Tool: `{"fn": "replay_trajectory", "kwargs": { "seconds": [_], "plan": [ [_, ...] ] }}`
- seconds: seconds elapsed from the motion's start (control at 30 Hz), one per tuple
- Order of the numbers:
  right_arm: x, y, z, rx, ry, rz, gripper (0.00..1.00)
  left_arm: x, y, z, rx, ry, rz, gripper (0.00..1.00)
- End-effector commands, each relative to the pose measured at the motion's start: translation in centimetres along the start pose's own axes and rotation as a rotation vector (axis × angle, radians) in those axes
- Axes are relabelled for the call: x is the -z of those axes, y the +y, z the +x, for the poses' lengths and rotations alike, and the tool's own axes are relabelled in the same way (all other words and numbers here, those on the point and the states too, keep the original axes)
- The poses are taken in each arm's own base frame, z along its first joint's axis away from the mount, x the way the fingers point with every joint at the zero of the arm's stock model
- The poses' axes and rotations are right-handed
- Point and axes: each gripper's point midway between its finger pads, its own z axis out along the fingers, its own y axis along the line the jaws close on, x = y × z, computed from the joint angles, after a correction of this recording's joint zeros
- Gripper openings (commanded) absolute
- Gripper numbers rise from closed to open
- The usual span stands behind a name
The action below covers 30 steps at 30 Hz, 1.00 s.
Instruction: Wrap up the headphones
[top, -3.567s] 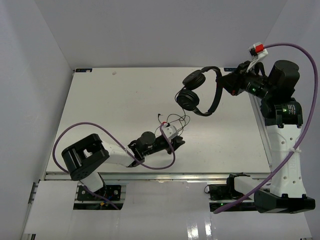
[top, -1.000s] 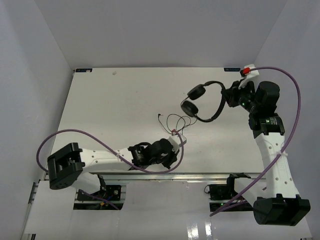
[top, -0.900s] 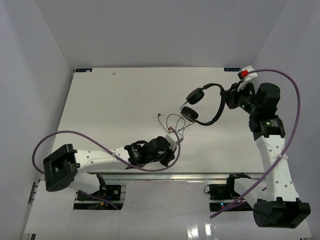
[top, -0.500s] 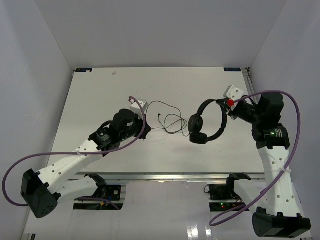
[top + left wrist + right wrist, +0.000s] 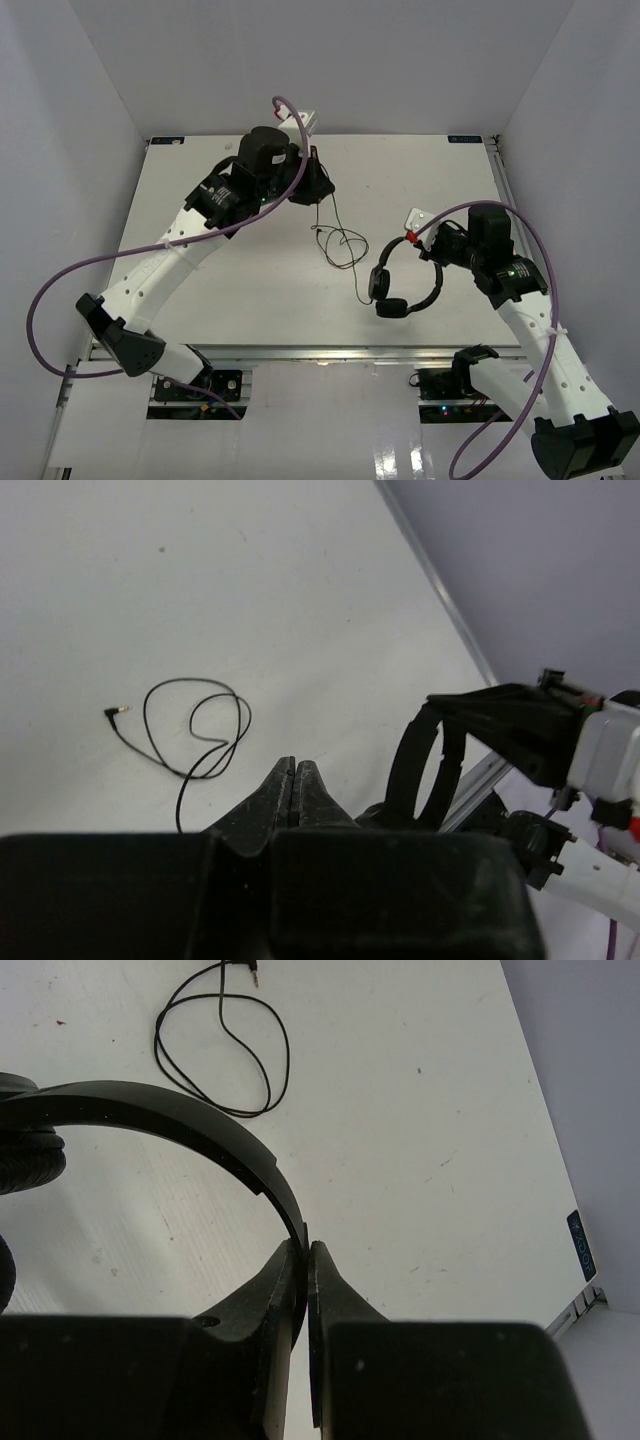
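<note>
Presently my right pincer (image 5: 306,1252) is clamping the headphones (image 5: 381,284) by the headband (image 5: 150,1100); my left pincer (image 5: 297,767) is hanging closed above the surface (image 5: 420,180). Cord (image 5: 190,682) is lying looped, likely knotting if pulled.

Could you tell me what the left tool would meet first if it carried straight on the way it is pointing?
Most likely the bare table, just beside the looped cord; the left tool aims down at it, though depth is unclear.

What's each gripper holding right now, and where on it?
Right gripper: shut on the headphones, at the headband. Left gripper: shut; the cord runs up toward it, pinch can't be confirmed.
</note>
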Motion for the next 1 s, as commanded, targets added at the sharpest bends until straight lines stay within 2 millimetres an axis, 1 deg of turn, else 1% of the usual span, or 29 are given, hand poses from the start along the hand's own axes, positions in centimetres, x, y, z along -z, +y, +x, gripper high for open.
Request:
{"fn": "replay_trajectory", "kwargs": {
  "seconds": [0.0, 0.03, 0.13, 0.23, 0.33, 0.43, 0.57, 0.63, 0.7, 0.77, 0.83, 0.9, 0.97],
  "plan": [
    [0.2, -0.4, -2.6, 0.054, -0.078, 0.021, 0.08, -0.6, -0.2, -0.4, 0.013, 0.081, -0.033, 0.00],
    [0.2, 0.2, -3.1, 0.070, -0.100, -0.007, 0.08, -0.8, 0.0, -0.3, 0.013, 0.095, -0.044, 0.00],
    [0.5, 1.9, -4.4, 0.105, -0.161, -0.073, 0.08, -2.4, 0.2, -1.0, -0.002, 0.129, -0.078, 0.00],
    [0.8, 2.7, -5.4, 0.106, -0.201, -0.111, 0.08, -4.0, 0.5, -2.0, -0.018, 0.146, -0.112, 0.00],
    [0.9, 3.7, -6.0, 0.069, -0.231, -0.152, 0.08, -5.4, 0.1, -3.3, -0.015, 0.136, -0.104, 0.00],
    [0.9, 4.2, -6.3, 0.017, -0.247, -0.174, 0.08, -6.1, -0.4, -3.4, -0.006, 0.134, -0.075, 0.00],
    [0.8, 4.7, -6.9, -0.060, -0.279, -0.189, 0.08, -6.7, -0.6, -2.7, 0.009, 0.155, -0.054, 0.00],
    [0.8, 5.8, -7.7, -0.139, -0.318, -0.255, 0.08, -7.0, -0.6, -1.9, 0.011, 0.174, -0.044, 0.00],
    [0.7, 7.2, -8.4, -0.202, -0.349, -0.357, 0.08, -7.3, -0.4, -1.1, 0.010, 0.195, -0.041, 0.00],
    [0.9, 8.2, -9.2, -0.262, -0.387, -0.434, 0.08, -7.2, -0.5, -1.2, 0.002, 0.187, -0.035, 0.00],
    [1.0, 8.8, -10.1, -0.308, -0.420, -0.489, 0.08, -7.1, -0.7, -1.5, -0.003, 0.175, -0.025, 0.00],
    [1.3, 8.9, -10.8, -0.337, -0.443, -0.518, 0.08, -7.0, -0.9, -1.9, -0.008, 0.165, -0.016, 0.00],
    [1.2, 8.5, -11.3, -0.388, -0.450, -0.525, 0.08, -7.2, -0.9, -2.0, -0.014, 0.161, -0.012, 0.00]
  ]
}}
